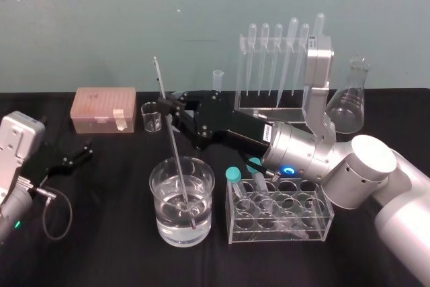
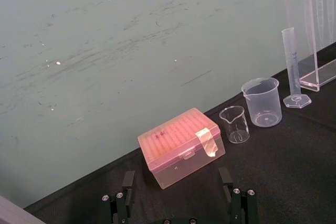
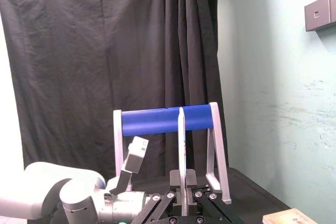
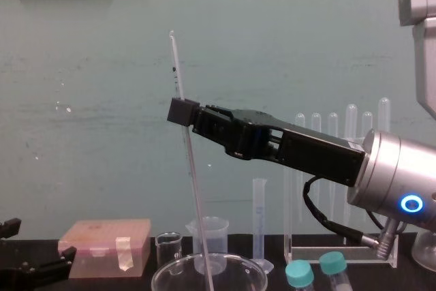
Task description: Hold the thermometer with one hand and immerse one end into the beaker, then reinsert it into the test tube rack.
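The thermometer (image 1: 171, 136) is a long thin glass rod leaning slightly, its lower end dipped in the water of the large glass beaker (image 1: 201, 189) at the table's front centre. My right gripper (image 1: 165, 103) reaches in from the right and is shut on the rod's upper part. The chest view shows the same grip (image 4: 182, 111), with the thermometer (image 4: 195, 202) running down into the beaker's rim (image 4: 163, 276). In the right wrist view the thermometer (image 3: 181, 145) stands between the fingers. The clear acrylic pipette rack (image 1: 269, 104) stands behind. My left gripper (image 1: 86, 150) rests open at far left.
Pipettes (image 1: 277, 52) hang in the acrylic rack. A low rack with capped tubes (image 1: 279, 212) sits right of the beaker. A pink tip box (image 1: 104, 109), small beakers (image 1: 151, 117), a graduated cylinder (image 1: 217, 85) and a conical flask (image 1: 348, 99) line the back.
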You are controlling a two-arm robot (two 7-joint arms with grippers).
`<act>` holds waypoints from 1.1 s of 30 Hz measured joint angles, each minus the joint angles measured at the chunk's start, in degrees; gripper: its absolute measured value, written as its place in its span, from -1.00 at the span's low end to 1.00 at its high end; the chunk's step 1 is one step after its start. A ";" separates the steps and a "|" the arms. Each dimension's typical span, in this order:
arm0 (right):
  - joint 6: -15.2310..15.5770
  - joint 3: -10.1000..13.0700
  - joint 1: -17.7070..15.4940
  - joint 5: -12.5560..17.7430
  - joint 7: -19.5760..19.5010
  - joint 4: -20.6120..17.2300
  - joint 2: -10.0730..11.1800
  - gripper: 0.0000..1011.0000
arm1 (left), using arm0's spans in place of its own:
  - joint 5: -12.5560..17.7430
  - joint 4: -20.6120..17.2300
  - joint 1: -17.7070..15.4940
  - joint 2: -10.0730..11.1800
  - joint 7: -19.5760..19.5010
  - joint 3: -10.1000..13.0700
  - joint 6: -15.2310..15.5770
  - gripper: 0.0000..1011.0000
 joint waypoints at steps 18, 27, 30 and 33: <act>0.65 0.71 0.04 0.42 -0.79 -1.83 0.56 -0.89 | 0.00 0.00 0.00 0.00 0.00 0.00 0.00 0.99; 4.21 6.06 2.07 7.90 -1.58 -11.76 3.34 -0.89 | 0.00 0.00 0.00 0.00 0.00 0.00 0.00 0.99; 5.43 8.35 2.83 10.62 -2.40 -15.00 4.76 -0.89 | 0.00 0.00 0.00 0.00 0.00 0.00 0.00 0.99; 4.99 10.49 3.16 11.17 -4.00 -17.09 6.55 -0.89 | 0.00 0.00 0.00 0.00 0.00 0.00 0.00 0.99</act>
